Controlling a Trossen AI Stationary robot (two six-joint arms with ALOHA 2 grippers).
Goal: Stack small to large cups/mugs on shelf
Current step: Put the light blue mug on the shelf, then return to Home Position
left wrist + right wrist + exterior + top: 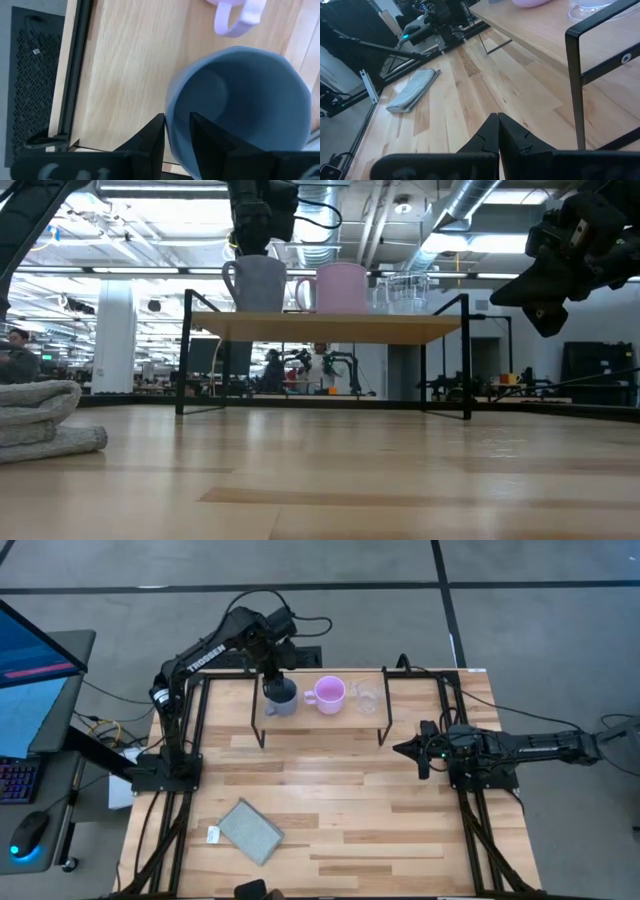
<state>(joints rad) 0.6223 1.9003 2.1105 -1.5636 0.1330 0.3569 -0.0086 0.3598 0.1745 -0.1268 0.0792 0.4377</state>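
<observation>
- The left claw (277, 680) is opening astride the rim wall of the grey-blue mug (281, 698), one finger inside and one outside, as the left wrist view shows. The mug stands on the shelf (300, 725) near its left end. If the claw lifts away before spreading fully, the mug could tip or drag toward the shelf's edge.
- The pink mug (327, 694) sits just beside the grey-blue one, its handle (234, 22) pointing toward it. A sideways nudge on release could knock the two together.
- The clear glass cup (366, 697) stands near the shelf's right end, beside the pink mug and close to the black frame (580, 75). It is light, I judge, so any chain bump could slide it off onto the bench (340, 810).
- The right claw (498, 131), pressed together, hangs over the bench's right side, just beside the shelf; reaching in without spreading could strike the frame.
- The grey pad (251, 830) lies near the bench's front left corner, out of harm's way.
</observation>
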